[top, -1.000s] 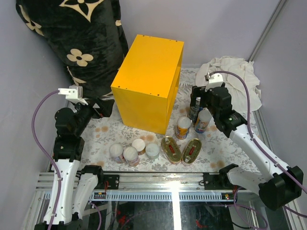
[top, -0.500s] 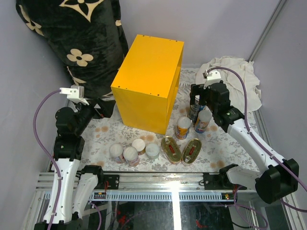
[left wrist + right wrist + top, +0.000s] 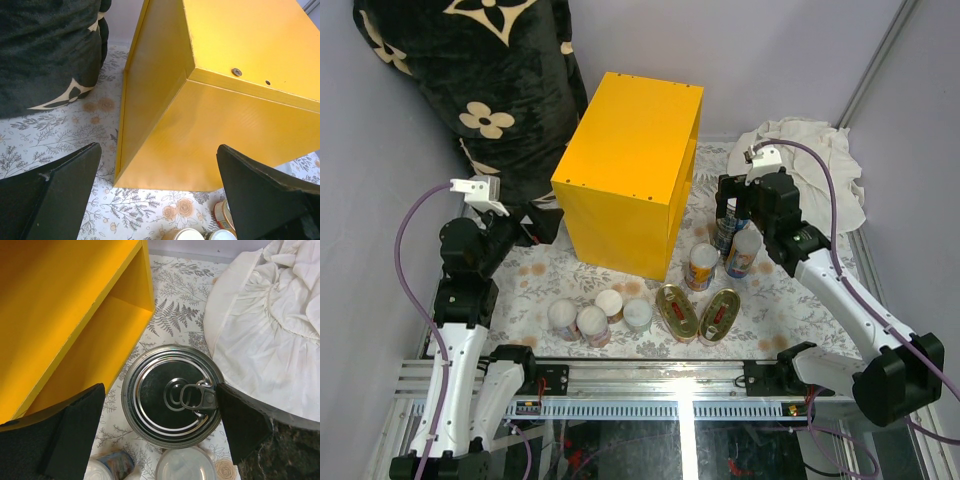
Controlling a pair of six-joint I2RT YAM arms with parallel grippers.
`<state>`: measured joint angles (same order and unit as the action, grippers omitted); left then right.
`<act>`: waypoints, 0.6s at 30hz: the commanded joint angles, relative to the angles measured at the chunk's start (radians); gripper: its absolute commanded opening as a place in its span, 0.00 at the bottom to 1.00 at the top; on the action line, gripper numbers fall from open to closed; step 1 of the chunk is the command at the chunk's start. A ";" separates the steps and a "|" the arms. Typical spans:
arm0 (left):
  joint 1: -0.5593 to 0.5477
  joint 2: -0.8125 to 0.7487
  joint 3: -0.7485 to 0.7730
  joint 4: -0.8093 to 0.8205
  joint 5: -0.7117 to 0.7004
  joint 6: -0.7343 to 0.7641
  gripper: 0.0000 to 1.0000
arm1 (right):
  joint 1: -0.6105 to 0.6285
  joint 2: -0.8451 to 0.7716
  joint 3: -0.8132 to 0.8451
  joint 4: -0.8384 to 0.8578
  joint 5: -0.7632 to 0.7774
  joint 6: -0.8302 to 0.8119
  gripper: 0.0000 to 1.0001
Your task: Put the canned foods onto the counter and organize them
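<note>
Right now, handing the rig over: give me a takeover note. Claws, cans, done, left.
Left claw: open, empty, facing the yellow counter's closed side.
Right claw: open, jaws either side of a pull-tab can by the counter's open face; no grip.
Cans: all visible ones on the floral mat; white-lidded cluster and two oval tins near front.
Done: none seen in the counter. Left: every can.
</note>
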<state>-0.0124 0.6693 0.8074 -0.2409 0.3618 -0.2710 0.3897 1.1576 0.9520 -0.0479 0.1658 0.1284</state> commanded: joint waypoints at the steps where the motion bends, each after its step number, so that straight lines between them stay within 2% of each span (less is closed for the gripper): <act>1: 0.001 0.004 0.008 0.009 0.033 0.013 1.00 | -0.008 -0.037 0.056 0.025 -0.007 -0.003 1.00; 18: 0.001 0.016 0.006 0.009 0.044 0.010 1.00 | -0.007 0.037 0.078 -0.029 0.066 -0.020 1.00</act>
<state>-0.0124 0.6861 0.8074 -0.2413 0.3862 -0.2714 0.3897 1.1877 0.9981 -0.0860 0.2016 0.1261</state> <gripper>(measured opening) 0.994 0.993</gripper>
